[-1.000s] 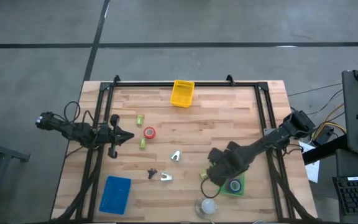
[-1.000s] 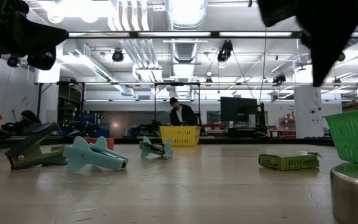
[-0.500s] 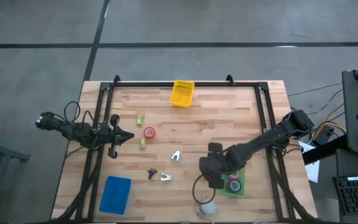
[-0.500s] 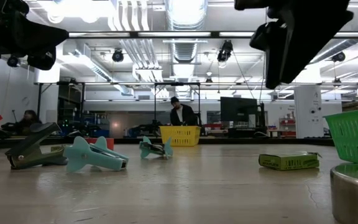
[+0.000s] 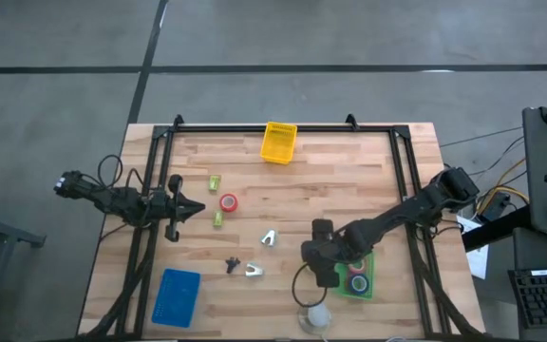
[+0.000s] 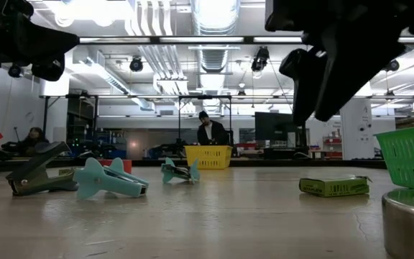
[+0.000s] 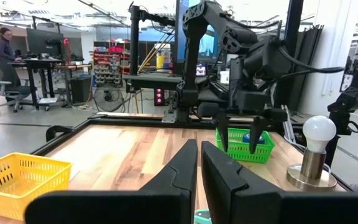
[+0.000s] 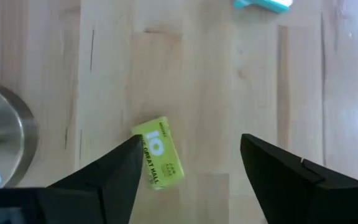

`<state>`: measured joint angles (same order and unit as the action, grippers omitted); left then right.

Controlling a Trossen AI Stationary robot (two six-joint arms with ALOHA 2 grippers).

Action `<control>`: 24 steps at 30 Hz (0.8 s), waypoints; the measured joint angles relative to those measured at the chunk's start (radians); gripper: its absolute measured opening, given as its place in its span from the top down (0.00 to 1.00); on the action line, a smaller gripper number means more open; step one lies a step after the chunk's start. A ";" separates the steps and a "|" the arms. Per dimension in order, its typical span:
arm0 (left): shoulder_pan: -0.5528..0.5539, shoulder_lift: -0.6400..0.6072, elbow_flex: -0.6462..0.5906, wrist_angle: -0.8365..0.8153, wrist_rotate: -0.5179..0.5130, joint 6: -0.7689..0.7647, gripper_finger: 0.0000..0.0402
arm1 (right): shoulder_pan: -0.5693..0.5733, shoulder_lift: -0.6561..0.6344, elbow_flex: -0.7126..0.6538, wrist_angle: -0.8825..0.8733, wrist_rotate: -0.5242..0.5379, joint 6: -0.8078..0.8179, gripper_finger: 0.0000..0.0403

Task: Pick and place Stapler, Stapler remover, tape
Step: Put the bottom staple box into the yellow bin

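Right gripper point(image 5: 313, 269), fingers spread and empty, has drifted left off the green tray point(image 5: 366, 289) at lower right, now above a yellow-green box point(image 8: 158, 161), so next pick looks underway; red tape point(image 5: 228, 202) waits centre-left beside the clenched left gripper point(image 5: 190, 210).

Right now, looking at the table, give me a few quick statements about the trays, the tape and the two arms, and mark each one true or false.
1. The right hand is open above a small yellow-green box. True.
2. The yellow mesh basket sits at the table's near edge beside the flat blue tray. False: it is at the far edge, and the blue tray is at the near left.
3. A red ring of tape lies on the bare wood, right of the left hand. True.
4. The left hand grips a stapler. False: its fingers are shut on nothing.
5. The green basket is empty. False: tape rolls lie in it.
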<state>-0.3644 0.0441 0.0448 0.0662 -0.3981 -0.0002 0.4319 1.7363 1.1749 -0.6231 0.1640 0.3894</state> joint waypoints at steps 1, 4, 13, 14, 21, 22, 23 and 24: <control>0.000 0.000 0.000 0.000 0.000 0.000 0.94 | 0.001 0.000 -0.014 0.024 -0.011 0.000 0.34; 0.000 0.000 0.000 0.000 0.000 0.000 0.94 | 0.002 0.005 -0.060 0.085 -0.044 0.006 0.35; 0.000 0.000 0.000 -0.001 0.000 0.000 0.94 | 0.005 0.050 -0.112 0.167 -0.082 -0.014 0.35; 0.000 0.000 0.000 -0.001 0.000 0.000 0.94 | 0.004 0.061 -0.111 0.163 -0.093 -0.026 0.35; 0.000 -0.001 0.000 -0.008 0.000 0.000 0.94 | 0.002 0.115 -0.081 0.159 -0.104 -0.080 0.38; 0.000 -0.001 0.000 -0.009 0.000 0.000 0.94 | 0.002 0.120 -0.081 0.158 -0.104 -0.085 0.39; 0.000 0.000 0.000 -0.008 0.000 0.000 0.94 | 0.002 0.125 -0.082 0.152 -0.103 -0.091 0.40; 0.000 0.000 0.000 -0.008 0.000 0.000 0.94 | 0.002 0.128 -0.082 0.143 -0.103 -0.092 0.41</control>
<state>-0.3644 0.0444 0.0444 0.0581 -0.3981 -0.0002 0.4343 1.8643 1.0931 -0.4804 0.0614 0.2977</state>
